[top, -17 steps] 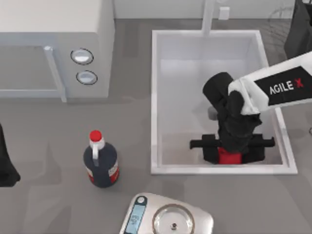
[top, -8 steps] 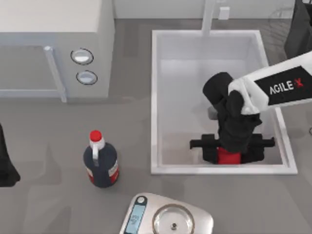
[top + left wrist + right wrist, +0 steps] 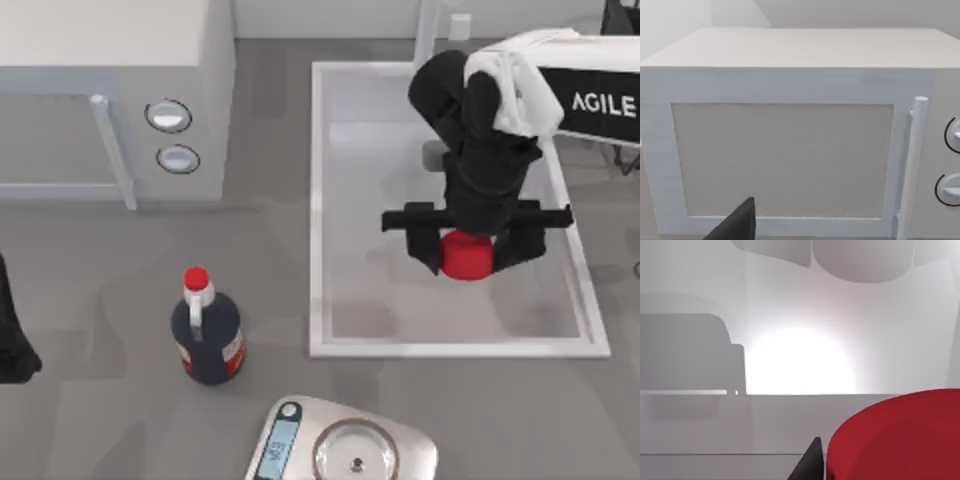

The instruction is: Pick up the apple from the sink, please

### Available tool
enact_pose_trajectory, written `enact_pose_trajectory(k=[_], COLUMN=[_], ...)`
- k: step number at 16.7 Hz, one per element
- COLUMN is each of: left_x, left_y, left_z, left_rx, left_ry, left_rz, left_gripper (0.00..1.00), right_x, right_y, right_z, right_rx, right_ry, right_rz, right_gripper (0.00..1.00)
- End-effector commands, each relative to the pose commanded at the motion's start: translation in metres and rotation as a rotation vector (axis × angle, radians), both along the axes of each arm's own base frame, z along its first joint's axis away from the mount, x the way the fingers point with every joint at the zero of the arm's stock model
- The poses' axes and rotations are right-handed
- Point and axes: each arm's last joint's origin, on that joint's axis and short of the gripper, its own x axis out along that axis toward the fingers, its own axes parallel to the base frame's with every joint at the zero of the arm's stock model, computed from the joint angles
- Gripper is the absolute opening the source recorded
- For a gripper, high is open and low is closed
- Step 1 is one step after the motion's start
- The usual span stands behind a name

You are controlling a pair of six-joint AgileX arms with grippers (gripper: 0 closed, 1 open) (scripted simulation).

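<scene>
Top view: the right gripper [image 3: 466, 248] hangs over the large white rectangular sink [image 3: 318, 200], its jaws clenched on the small bright-red rounded apple [image 3: 466, 256], which looks raised off the pale grey basin floor. The step in hand appears to be the lift; the next move likely calls for a steady rise clear of the rim. The left arm sits parked at the tabletop's left edge.

Left wrist view: a white boxy microwave [image 3: 790, 145] faces the camera.

Right wrist view: the apple's smooth red surface [image 3: 900, 440] sits close against a dark fingertip [image 3: 810, 465], contact the top view hides.
</scene>
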Motion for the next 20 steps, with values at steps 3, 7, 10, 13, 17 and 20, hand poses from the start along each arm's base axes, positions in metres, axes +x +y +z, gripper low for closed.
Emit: enact_pose_trajectory(k=[3, 7, 10, 13, 17, 20], left_x=[0.000, 0.000, 0.000, 0.000, 0.000, 0.000], left_y=[0.000, 0.000, 0.000, 0.000, 0.000, 0.000], left_z=[0.000, 0.000, 0.000, 0.000, 0.000, 0.000], left_rx=[0.000, 0.000, 0.000, 0.000, 0.000, 0.000], left_ry=[0.000, 0.000, 0.000, 0.000, 0.000, 0.000], left_rz=[0.000, 0.000, 0.000, 0.000, 0.000, 0.000], left_gripper=[1.00, 1.00, 1.00, 1.00, 1.00, 1.00], right_x=[-0.003, -0.018, -0.024, -0.024, -0.024, -0.029], right_y=[-0.002, -0.011, -0.014, -0.014, -0.029, -0.076], right_z=[0.063, 0.134, 0.155, 0.155, 0.156, 0.156], right_rx=[-0.010, -0.002, 0.007, 0.007, 0.008, 0.004], right_ry=[0.020, 0.004, -0.013, -0.013, -0.014, -0.006], right_rz=[0.000, 0.000, 0.000, 0.000, 0.002, 0.000], right_gripper=[0.00, 0.00, 0.00, 0.00, 0.00, 0.00])
